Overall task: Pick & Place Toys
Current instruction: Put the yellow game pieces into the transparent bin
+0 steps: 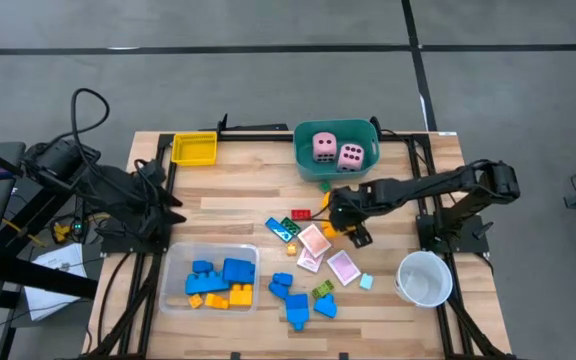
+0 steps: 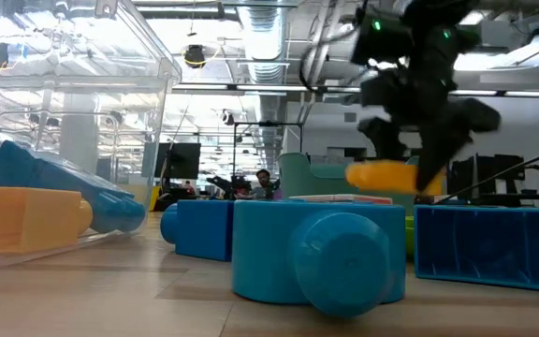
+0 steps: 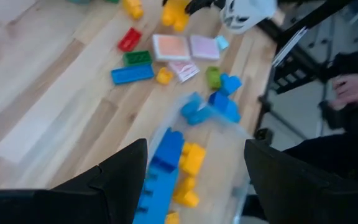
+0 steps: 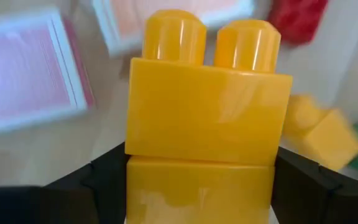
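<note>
at the far left of the wooden slat table (image 1: 238,180) the left arm moves over the table's left edge, its left gripper (image 3: 194,165) hanging with its two dark fingers spread wide and nothing between them, behind the clear plastic tray (image 1: 173,262). that tray sits at the front left of the table and holds several blue building blocks (image 1: 226,271) and yellow-orange building blocks (image 1: 228,297). a small yellow plastic tray (image 1: 194,148) lies at the back left corner. toward the middle, loose toys are scattered on the bare wood: a long blue block with a small green block (image 1: 283,228), a red block (image 1: 301,213), a cluster of blue blocks (image 1: 293,300) at the front, a green block (image 1: 323,292), and three pink-white cards (image 1: 315,240) lying flat just beside one another. behind them, at the back edge, a teal plastic tub (image 1: 305,165) holds two pink foam dice with dark dots (image 1: 337,151), side by side. the right arm reaches in from the right side, and the right gripper (image 1: 340,228) sits just above the cards, its fingers closed on a yellow-orange two-stud building block (image 4: 207,124), which the low view shows lifted clear of the table. another small yellow-orange piece (image 4: 322,134) lies just beside it on the wood. a pale blue small tile (image 1: 366,282) rests right of the cards, and a white round cup (image 1: 425,278) stands upright at the front right.
</note>
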Robot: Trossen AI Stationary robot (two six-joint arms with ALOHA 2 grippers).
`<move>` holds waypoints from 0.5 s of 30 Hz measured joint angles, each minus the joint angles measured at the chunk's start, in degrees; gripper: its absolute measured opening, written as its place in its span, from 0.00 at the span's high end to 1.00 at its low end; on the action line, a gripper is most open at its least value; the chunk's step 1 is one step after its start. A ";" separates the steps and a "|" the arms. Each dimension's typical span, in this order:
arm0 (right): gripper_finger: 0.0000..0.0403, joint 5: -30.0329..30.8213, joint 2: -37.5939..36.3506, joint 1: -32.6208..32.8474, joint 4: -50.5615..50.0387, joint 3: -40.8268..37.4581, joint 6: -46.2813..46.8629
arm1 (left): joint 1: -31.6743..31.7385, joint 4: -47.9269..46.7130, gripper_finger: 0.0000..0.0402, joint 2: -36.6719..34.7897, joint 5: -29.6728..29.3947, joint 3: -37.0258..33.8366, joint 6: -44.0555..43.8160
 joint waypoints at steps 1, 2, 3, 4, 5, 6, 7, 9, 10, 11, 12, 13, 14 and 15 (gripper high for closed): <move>0.29 0.16 0.00 0.22 -0.29 1.44 0.78 | 0.02 1.21 0.34 0.33 -0.02 0.00 -0.60; 0.29 0.75 0.00 0.50 -0.17 2.98 1.44 | 0.02 2.49 0.34 0.69 -0.05 0.00 -0.93; 0.29 1.12 0.00 0.79 0.05 4.66 1.72 | 0.02 3.81 0.34 1.08 -0.29 0.00 -1.10; 0.29 1.43 -0.01 1.04 0.08 6.35 2.01 | 0.03 4.95 0.34 1.54 -0.61 0.00 -1.08; 0.29 2.16 -0.02 1.32 0.05 8.09 2.32 | 0.02 6.19 0.34 2.10 -0.93 0.00 -1.06; 0.29 2.86 -0.02 1.64 0.14 9.85 2.60 | 0.02 7.22 0.34 2.65 -1.22 0.00 -1.06; 0.29 3.61 -0.02 1.94 0.24 11.77 2.64 | 0.02 8.12 0.34 3.21 -1.49 0.00 -1.06; 0.29 5.81 -0.02 2.63 0.74 15.41 2.62 | 0.02 9.53 0.34 4.42 -2.40 0.00 -1.01; 0.29 7.00 -0.02 2.89 1.24 17.26 2.62 | 0.02 10.02 0.34 5.10 -3.03 0.00 -1.00; 0.29 7.95 -0.02 3.06 1.79 18.98 2.62 | 0.02 10.55 0.34 5.84 -3.91 0.00 -0.98; 0.29 8.64 -0.02 3.16 2.54 20.67 2.61 | 0.02 11.16 0.34 6.57 -4.76 0.00 -0.96; 0.29 8.92 -0.02 3.17 3.45 22.31 2.57 | 0.02 11.66 0.34 7.29 -5.45 0.00 -0.96; 0.29 9.09 -0.02 3.14 4.33 23.88 2.45 | 0.02 11.84 0.34 7.95 -6.04 0.00 -0.90; 0.29 9.30 -0.02 3.13 5.22 25.38 2.36 | 0.04 11.91 0.34 8.57 -6.19 0.00 -0.93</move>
